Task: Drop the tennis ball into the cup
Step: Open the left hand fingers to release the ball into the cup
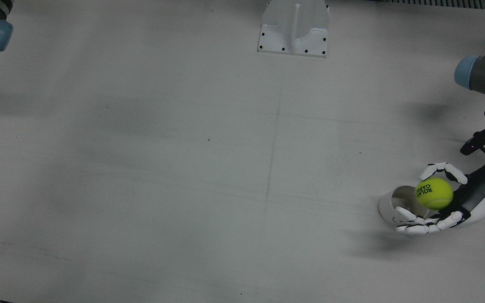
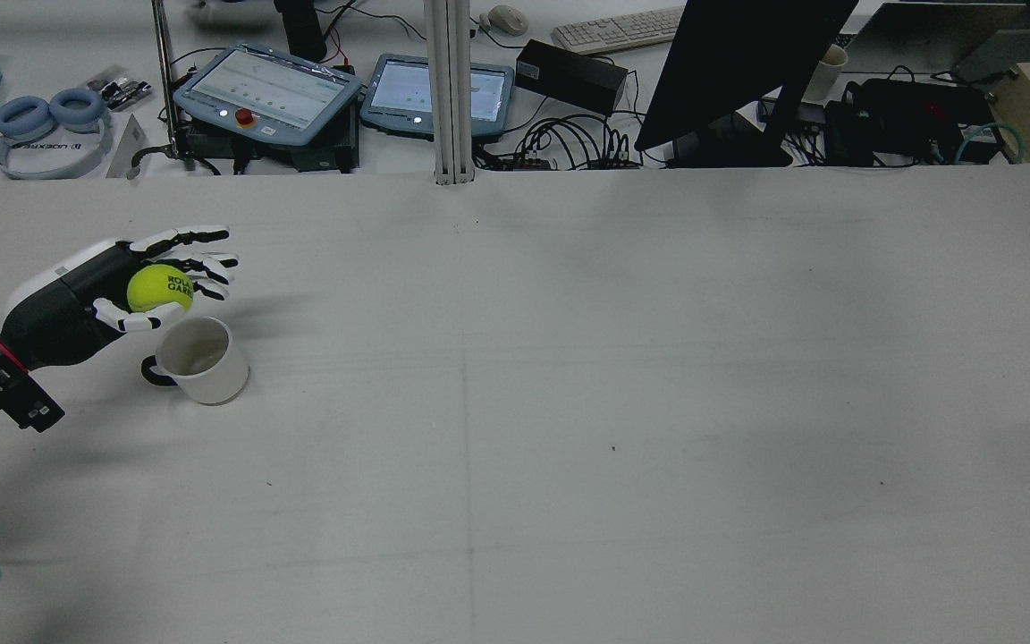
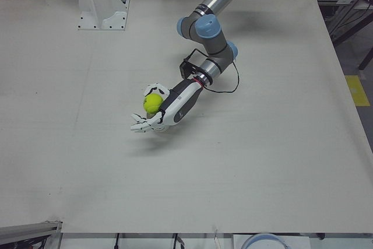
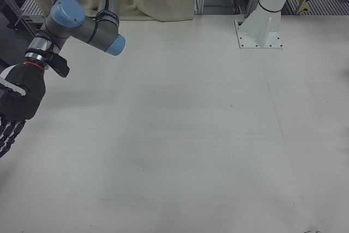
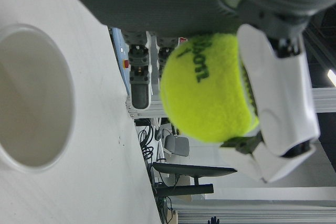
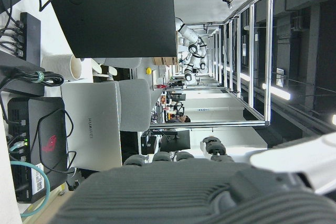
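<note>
1. The left hand (image 2: 113,291), black-palmed with white fingers, cradles the fuzzy yellow-green tennis ball (image 2: 159,288) against its palm. The thumb (image 2: 135,319) curls under the ball on the side toward the cup, and the other fingers (image 2: 184,238) lie loosely spread past it, not clamped tight.

2. The ball is raised off the table (image 2: 569,402), so picking it up looks done. In the front view the ball overlaps the rim of the white ceramic cup with a dark handle (image 2: 198,358). In the left hand view the ball sits off to one side of the cup's mouth, so I judge it near the opening but perhaps not squarely over it.

3. The cup stands upright just beside the hand, and its inside looks empty in the rear view. The drop itself is not yet done.

4. What is left, as I judge it, is to centre the ball over the cup's mouth and spread the fingers to release it.

5. The right hand (image 4: 15,102) hangs well apart from the cup at the table's far side, fingers pointing nearly level and seemingly holding nothing; how far they are parted is hard to tell.
</note>
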Available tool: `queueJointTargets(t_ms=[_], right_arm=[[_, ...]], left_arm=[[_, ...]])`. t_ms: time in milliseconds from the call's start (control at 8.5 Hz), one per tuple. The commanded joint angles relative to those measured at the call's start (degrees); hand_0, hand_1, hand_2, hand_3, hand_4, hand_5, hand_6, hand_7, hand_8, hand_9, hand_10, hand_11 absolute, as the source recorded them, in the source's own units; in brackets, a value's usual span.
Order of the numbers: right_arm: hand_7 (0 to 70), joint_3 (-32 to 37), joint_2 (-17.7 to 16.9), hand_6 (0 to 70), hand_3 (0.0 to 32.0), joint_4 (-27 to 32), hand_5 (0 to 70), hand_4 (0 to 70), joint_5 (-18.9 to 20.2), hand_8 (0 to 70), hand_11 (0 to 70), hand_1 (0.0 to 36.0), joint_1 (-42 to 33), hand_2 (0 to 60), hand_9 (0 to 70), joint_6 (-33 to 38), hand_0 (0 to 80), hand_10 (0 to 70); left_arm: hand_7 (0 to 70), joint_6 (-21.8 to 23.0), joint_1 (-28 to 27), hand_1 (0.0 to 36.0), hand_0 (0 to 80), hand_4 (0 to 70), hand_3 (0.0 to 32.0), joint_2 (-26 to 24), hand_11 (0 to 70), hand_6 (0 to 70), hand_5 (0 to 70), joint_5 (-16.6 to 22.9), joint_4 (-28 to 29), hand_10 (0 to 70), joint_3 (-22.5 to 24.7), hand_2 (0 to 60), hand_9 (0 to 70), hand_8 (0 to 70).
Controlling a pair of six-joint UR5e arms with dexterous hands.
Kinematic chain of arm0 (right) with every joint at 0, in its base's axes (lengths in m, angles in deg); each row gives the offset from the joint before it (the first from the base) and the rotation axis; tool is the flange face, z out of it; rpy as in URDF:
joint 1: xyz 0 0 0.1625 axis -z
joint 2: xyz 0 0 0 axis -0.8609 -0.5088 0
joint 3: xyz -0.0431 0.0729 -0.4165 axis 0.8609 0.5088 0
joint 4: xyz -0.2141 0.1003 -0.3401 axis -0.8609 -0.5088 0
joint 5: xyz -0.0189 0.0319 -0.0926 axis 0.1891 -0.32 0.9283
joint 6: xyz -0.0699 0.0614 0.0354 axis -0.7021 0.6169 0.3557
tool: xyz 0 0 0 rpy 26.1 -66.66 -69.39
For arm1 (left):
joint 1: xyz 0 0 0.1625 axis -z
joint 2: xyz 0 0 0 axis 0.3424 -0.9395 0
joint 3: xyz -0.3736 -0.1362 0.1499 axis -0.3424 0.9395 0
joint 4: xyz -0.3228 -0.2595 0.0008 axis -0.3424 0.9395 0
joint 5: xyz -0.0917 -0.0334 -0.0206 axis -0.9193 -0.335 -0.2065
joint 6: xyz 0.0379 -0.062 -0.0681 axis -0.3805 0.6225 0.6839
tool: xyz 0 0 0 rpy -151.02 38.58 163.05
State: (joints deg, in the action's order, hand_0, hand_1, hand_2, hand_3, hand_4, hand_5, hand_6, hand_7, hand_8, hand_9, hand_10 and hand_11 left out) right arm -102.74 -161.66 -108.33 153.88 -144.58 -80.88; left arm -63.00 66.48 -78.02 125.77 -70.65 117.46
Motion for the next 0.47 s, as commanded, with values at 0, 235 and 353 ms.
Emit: queueJointTargets(t_ms=[0,235,353], right_arm=[[0.0,0.0,0.0,0.0,0.0,0.0,0.0,0.0,0.0,0.0,0.0,0.0,0.0,0.0,0.0,0.0,0.0,0.0],[0.0,0.1,0.0,0.0,0.0,0.0,0.0,0.0,0.0,0.0,0.0,0.0,0.0,0.0,0.0,0.0,0.0,0.0],[0.0,0.1,0.0,0.0,0.0,0.0,0.0,0.0,0.0,0.0,0.0,0.0,0.0,0.0,0.0,0.0,0.0,0.0]], left_arm=[[24.3,0.2,0.0,23.8,52.1,15.1,0.0,0.2,31.2,45.5,15.7,0.4,-0.5,20.1,-0.3,40.7,17.5,18.8],[28.6,0.2,0.0,34.3,79.1,15.1,0.0,0.1,34.1,34.8,17.5,0.3,-0.5,21.2,-0.9,20.6,19.6,17.9],[28.1,0.3,0.0,35.6,80.0,15.4,0.0,0.5,34.9,39.3,19.0,0.3,-0.5,21.6,-0.9,18.7,19.8,19.1]])
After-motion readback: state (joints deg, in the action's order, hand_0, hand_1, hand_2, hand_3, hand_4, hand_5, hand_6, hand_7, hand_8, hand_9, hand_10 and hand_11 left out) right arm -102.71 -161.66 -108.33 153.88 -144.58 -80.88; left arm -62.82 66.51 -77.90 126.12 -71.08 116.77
